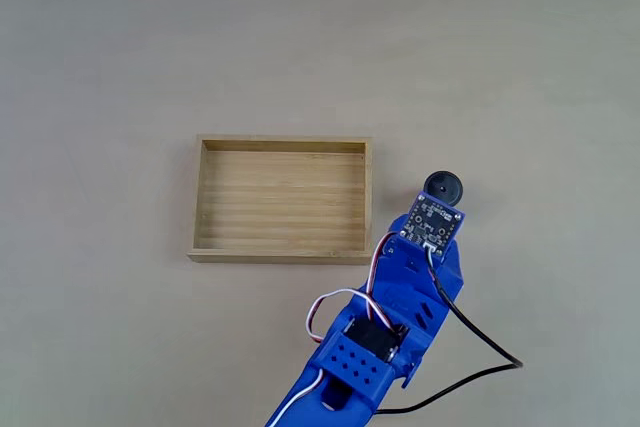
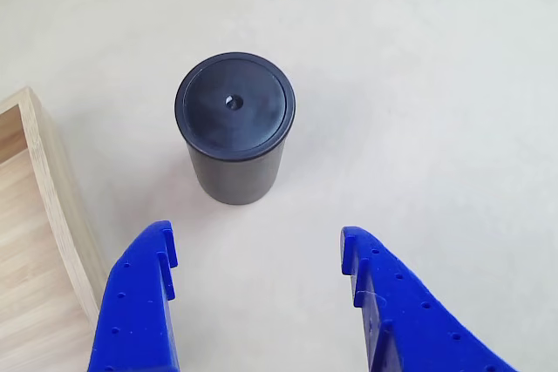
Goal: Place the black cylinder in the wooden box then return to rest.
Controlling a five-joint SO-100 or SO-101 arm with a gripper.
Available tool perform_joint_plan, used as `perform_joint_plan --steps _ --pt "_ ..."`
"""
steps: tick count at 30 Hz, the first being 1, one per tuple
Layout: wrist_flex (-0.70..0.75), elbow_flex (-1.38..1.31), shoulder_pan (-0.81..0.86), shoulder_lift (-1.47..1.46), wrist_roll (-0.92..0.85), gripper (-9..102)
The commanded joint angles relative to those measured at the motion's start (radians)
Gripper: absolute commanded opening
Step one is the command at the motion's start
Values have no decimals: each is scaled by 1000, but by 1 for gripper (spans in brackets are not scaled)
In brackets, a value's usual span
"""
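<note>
Cylinder point(image 2: 234, 126), black, upright on table just ahead of spread, empty jaws, beside wooden box point(image 2: 52, 189).

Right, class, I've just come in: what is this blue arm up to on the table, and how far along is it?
A blue robot arm is lining up on a small matte black cylinder that stands upright on the pale table. Its two-finger gripper is open, with the blue fingers short of the cylinder and not touching it. The shallow light wooden box lies just to the left in the fixed view and holds nothing, so the pick-up has not yet happened.
</note>
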Motion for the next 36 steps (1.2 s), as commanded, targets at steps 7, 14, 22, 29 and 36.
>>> perform_joint_plan --steps 7,14,22,29,36 --pt "-54 -230 12 103 8 28" --pt "-66 -298 11 173 9 28" --pt "-78 -341 11 235 21 28" --pt "-78 -354 11 259 21 28" --pt "-78 -328 2 210 20 28"
